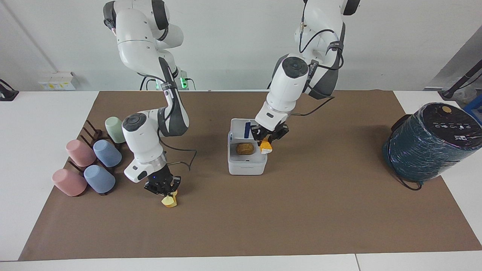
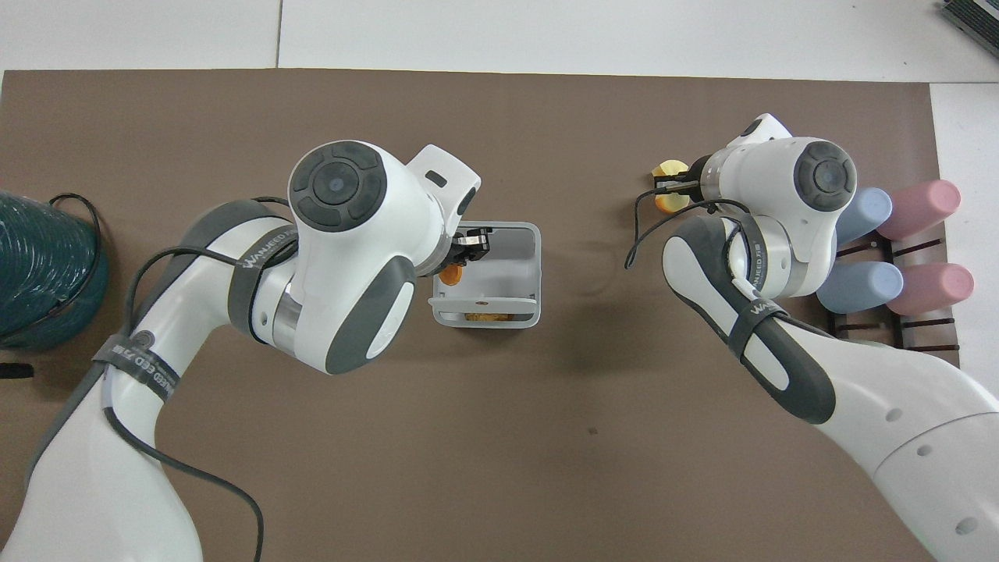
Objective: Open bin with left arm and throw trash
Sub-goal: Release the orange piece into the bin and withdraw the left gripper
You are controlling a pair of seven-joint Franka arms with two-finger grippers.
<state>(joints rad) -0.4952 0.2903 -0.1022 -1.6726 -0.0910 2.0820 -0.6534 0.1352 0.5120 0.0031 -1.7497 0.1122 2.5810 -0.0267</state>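
The white bin (image 1: 246,165) (image 2: 519,238) stands mid-table with its lid (image 1: 246,130) up, blue strip showing. A brown lump (image 1: 245,148) lies inside it. My left gripper (image 1: 268,137) (image 2: 464,254) is shut on the orange piece with a white end (image 1: 266,146) (image 2: 449,274) and holds it over the bin's edge toward the left arm's end. My right gripper (image 1: 163,188) (image 2: 670,186) is shut on the pale yellow piece (image 1: 169,201) (image 2: 669,169), down at the mat beside the cup rack.
A rack of pastel cups (image 1: 88,163) (image 2: 890,242) stands at the right arm's end. A large dark teal wrapped cylinder (image 1: 429,141) (image 2: 43,265) with a cable lies at the left arm's end. The brown mat (image 1: 301,218) covers the table.
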